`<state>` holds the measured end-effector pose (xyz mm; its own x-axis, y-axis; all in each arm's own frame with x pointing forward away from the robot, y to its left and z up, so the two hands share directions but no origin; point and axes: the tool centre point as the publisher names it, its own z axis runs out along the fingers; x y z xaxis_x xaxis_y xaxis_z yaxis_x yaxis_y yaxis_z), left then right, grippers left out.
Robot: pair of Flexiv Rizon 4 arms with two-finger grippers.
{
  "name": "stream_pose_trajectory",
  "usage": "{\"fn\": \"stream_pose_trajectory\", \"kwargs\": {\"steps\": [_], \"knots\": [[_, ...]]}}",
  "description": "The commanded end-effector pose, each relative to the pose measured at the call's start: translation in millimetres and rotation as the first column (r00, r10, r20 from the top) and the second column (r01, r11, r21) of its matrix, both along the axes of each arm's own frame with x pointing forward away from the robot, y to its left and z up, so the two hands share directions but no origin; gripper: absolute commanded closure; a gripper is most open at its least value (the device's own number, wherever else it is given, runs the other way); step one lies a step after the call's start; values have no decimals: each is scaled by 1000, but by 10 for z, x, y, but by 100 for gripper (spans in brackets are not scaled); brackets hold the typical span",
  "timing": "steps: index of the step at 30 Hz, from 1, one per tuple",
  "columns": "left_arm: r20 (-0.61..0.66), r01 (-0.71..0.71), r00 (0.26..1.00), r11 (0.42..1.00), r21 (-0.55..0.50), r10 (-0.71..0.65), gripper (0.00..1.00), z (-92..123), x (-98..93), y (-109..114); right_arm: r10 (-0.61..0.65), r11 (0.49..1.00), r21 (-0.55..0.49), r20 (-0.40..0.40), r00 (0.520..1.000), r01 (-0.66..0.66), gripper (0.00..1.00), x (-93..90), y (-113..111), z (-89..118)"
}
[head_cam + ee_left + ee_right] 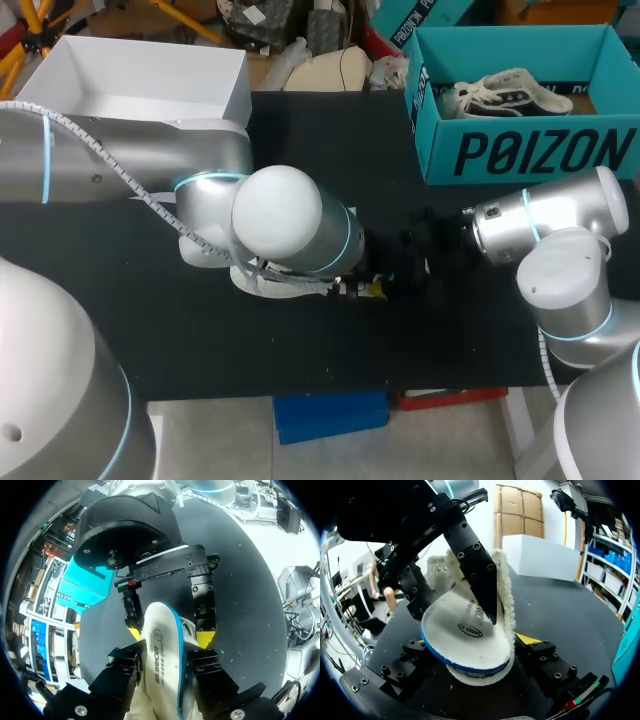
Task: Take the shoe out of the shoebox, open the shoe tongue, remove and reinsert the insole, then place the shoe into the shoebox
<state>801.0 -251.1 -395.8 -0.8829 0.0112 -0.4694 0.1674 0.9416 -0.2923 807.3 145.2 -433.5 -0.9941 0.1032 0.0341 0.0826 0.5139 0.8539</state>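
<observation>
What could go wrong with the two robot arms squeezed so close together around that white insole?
1. The insole looks curled where the left tool pinches it, lifted above the fleecy shoe. It might crease, or slip free and drop crooked.
2. The right tool sits almost nose to nose with the left one, with the insole between them. A small wrong move might make them bump.
</observation>
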Motion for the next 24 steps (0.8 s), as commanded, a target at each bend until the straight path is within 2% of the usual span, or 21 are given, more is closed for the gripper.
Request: {"fn": "stream_pose_trajectory", "kwargs": {"steps": [1, 2, 4, 10, 16, 21, 24], "knots": [[17, -13, 1000, 1000, 0, 13, 78, -8, -11, -4, 0, 1000, -1, -2, 1000, 0, 100, 5, -2, -16], [19, -13, 1000, 1000, 1, 13, 83, 1, -15, 6, 0, 1000, -1, -2, 1000, 0, 100, 5, -2, -16], [22, -14, 1000, 1000, 2, 14, 100, 12, -22, 31, 0, 1000, -1, -2, 1000, 0, 100, 5, -2, -16], [16, -7, 1000, 1000, -9, 7, 100, 59, -106, 104, 0, 1000, -1, -2, 1000, 0, 100, 5, -2, -16], [-5, -8, 1000, 998, -58, 7, 100, 218, -197, 184, 0, 1000, -1, -2, 1000, 0, 100, 5, -2, -16], [-63, -8, 998, 989, -148, -1, 100, 493, -253, 198, 0, 1000, -1, -2, 1000, 0, 100, 5, -2, -16], [-103, -6, 995, 974, -225, -18, 100, 739, -341, 184, 0, 1000, -1, -2, 1000, 0, 100, 5, -2, -16]]}}
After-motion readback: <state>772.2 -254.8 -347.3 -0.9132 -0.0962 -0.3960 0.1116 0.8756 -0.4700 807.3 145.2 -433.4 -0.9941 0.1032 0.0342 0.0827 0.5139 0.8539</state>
